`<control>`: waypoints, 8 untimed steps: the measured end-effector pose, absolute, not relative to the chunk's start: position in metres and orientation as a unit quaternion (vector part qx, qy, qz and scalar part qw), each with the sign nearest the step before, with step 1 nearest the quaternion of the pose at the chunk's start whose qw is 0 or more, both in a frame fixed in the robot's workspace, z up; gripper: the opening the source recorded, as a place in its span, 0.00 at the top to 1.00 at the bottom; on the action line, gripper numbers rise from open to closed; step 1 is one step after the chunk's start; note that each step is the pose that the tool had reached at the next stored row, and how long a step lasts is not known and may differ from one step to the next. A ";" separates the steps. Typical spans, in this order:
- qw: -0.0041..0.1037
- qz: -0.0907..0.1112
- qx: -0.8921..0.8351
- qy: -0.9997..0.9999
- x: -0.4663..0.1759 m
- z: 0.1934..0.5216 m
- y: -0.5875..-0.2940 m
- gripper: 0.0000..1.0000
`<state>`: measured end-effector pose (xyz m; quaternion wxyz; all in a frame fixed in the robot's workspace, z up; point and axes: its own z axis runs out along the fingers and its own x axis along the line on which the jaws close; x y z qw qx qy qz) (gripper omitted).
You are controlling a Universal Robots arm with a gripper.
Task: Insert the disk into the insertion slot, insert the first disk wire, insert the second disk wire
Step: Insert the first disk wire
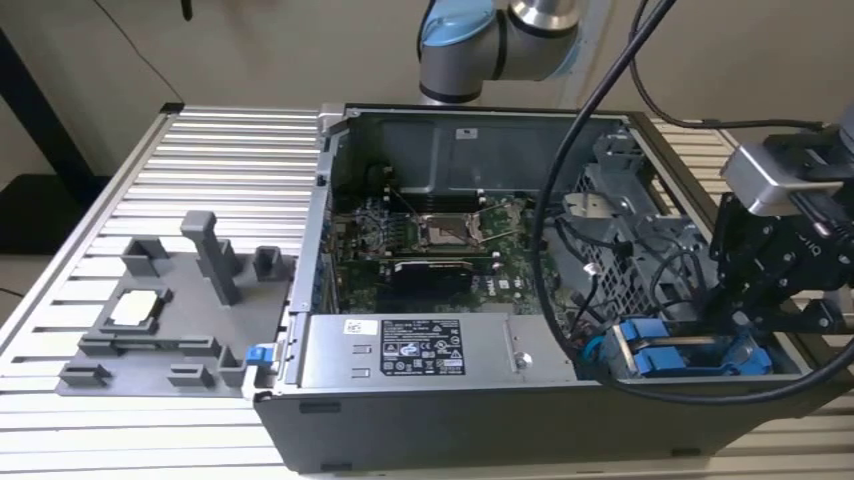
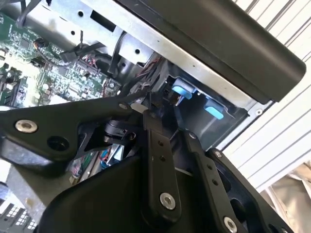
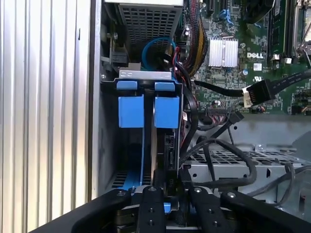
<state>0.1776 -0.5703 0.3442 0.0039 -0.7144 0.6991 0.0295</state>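
The disk (image 3: 166,112) stands on edge in the insertion slot (image 3: 108,145) at the case corner, its blue carrier tab beside a second blue tab (image 3: 131,111). In the exterior view the blue tabs (image 1: 681,357) show at the case's lower right, with my gripper (image 1: 750,318) just above them. In the first wrist view my gripper (image 3: 172,187) is at the disk's far end, fingers (image 3: 150,206) drawn close on a black disk wire (image 3: 190,141) that runs down between them. In the second wrist view the fingertips (image 2: 151,114) sit by the blue tabs (image 2: 182,90).
The open computer case (image 1: 320,300) holds a motherboard (image 1: 427,240) and a silver box with a sticker (image 1: 407,350). A loose black cable with a connector (image 3: 255,92) hangs near the cage. A grey fixture tray (image 1: 160,310) lies on the slatted table (image 1: 227,150).
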 end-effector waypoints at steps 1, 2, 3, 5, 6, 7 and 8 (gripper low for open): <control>0.004 0.030 -0.714 0.699 0.178 0.348 -0.570 0.73; 0.004 0.030 -0.714 0.699 0.178 0.352 -0.570 0.73; 0.004 0.029 -0.714 0.699 0.178 0.357 -0.570 0.73; 0.004 0.030 -0.714 0.699 0.178 0.365 -0.570 0.73; 0.004 0.030 -0.714 0.699 0.178 0.370 -0.570 0.73; 0.004 0.030 -0.714 0.699 0.178 0.374 -0.570 0.73; 0.004 0.030 -0.714 0.699 0.178 0.377 -0.570 0.73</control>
